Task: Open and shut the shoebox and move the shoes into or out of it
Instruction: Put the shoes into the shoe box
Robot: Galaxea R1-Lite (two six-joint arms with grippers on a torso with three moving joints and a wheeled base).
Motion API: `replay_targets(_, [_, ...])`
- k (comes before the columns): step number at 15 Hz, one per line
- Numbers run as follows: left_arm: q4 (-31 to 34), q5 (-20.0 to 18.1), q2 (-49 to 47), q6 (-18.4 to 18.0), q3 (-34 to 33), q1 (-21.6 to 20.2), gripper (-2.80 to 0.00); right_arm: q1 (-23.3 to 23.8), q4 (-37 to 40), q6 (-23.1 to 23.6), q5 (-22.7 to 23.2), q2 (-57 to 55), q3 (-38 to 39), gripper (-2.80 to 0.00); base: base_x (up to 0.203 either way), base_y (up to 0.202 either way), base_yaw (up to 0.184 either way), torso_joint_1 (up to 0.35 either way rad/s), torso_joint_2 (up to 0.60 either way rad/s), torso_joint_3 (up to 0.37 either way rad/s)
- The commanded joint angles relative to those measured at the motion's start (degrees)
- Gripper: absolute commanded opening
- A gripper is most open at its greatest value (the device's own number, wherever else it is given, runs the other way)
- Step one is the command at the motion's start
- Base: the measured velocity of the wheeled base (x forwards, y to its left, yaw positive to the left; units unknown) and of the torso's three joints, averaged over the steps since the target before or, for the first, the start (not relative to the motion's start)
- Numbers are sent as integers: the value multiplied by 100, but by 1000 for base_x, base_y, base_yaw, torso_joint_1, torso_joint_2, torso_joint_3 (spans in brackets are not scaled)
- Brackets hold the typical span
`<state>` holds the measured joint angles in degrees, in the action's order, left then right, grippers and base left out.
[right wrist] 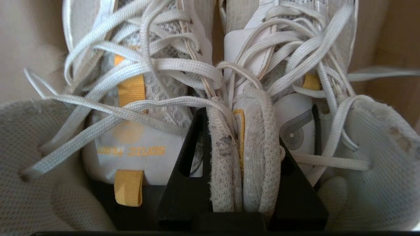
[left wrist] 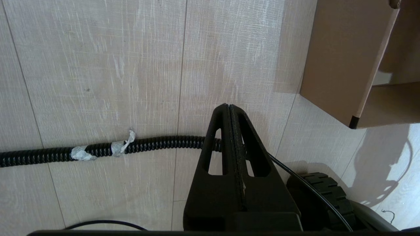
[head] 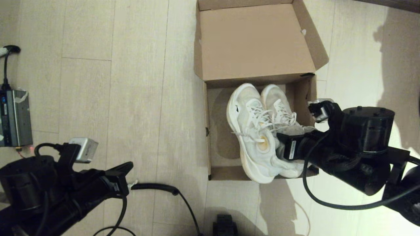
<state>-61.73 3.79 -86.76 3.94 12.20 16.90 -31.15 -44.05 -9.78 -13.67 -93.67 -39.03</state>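
Note:
The brown shoebox (head: 207, 131) stands open on the floor, its lid (head: 252, 42) folded back on the far side. The white sneakers (head: 252, 127) sit side by side over its right half, toes toward the lid, heels reaching over the near wall. My right gripper (head: 278, 134) comes in from the right and is shut on their two inner collars, pinched together between the black fingers (right wrist: 187, 164). The right wrist view shows the gripper (right wrist: 241, 126), tangled laces (right wrist: 157, 65) and yellow tags (right wrist: 128, 187). My left gripper (head: 129, 165) (left wrist: 228, 106) is parked at the near left, shut and empty.
A black corrugated cable (head: 154, 186) (left wrist: 157, 144) lies on the wooden floor between my left arm and the box. A grey device (head: 14, 118) sits at the far left edge. A black wheel (left wrist: 325, 193) is near my left gripper. The box corner (left wrist: 341, 55) shows beyond it.

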Motion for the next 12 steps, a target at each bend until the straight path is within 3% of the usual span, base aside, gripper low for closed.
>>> replay_targets(1, [-32, -1, 10, 19, -37, -2, -280, -5, -888, 161, -166, -636, 108, -280, 0, 0, 0, 0, 0, 0])
replay_targets(4, [-41, -10, -43, 28, -113, 7, -280, -8, -1916, 611, -312, -1010, 384, -280, 0, 0, 0, 0, 0, 0])
replay_targets(8, [-41, -19, -51, 28, -113, 7, -280, -14, -1940, 644, -312, -1004, 326, -280, 0, 0, 0, 0, 0, 0])
replay_targets(9, [-41, -19, -51, 37, -119, 7, -280, -14, -1949, 640, -316, -1000, 325, 0, 0, 0, 0, 0, 0, 0])
replay_targets(12, [-41, -19, -43, 37, -113, 10, -280, -14, -1941, 647, -353, -877, 364, 0, 0, 0, 0, 0, 0, 0])
